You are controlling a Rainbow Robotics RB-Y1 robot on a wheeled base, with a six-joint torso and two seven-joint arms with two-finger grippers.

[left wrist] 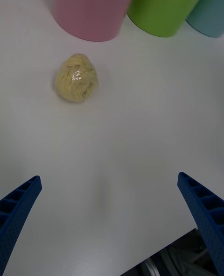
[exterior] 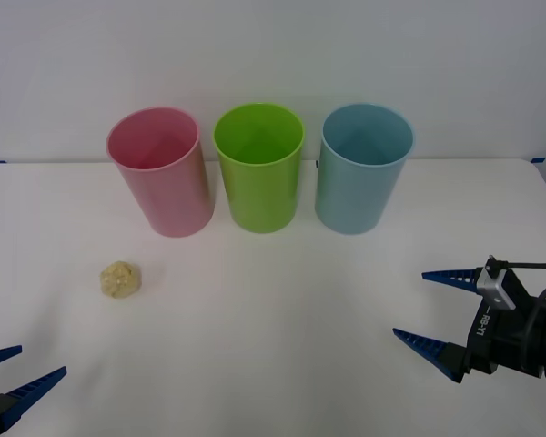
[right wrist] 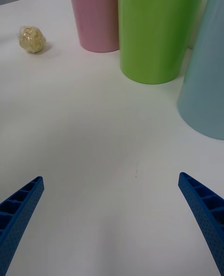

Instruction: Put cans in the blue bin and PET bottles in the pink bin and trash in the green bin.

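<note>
So nothing has been picked up yet: the trash (exterior: 120, 279), a crumpled yellowish ball that looks wrapped in something shiny, is sat on the white counter (exterior: 273, 328) in front of and a bit to the left of the pink bin (exterior: 160, 170), well apart from it. The left gripper (exterior: 14, 367) is parked in the air near the counter's front edge with its fingers spread wide and nothing held, and the right gripper (exterior: 432, 308) is off on the far side, also wide open and empty, in front of the blue bin (exterior: 364, 167). Biggest risk is probably the ball itself, since it's round and light and could get nudged and rolled away if one finger lands first. The glossy wrap could also make it slip out mid-lift. Then there's the drop: the green bin (exterior: 258, 167) is squeezed between the other two, nearly touching, so a slightly off release could send it into the pink bin, or a rim could get clipped and a bin tipped over.
</note>
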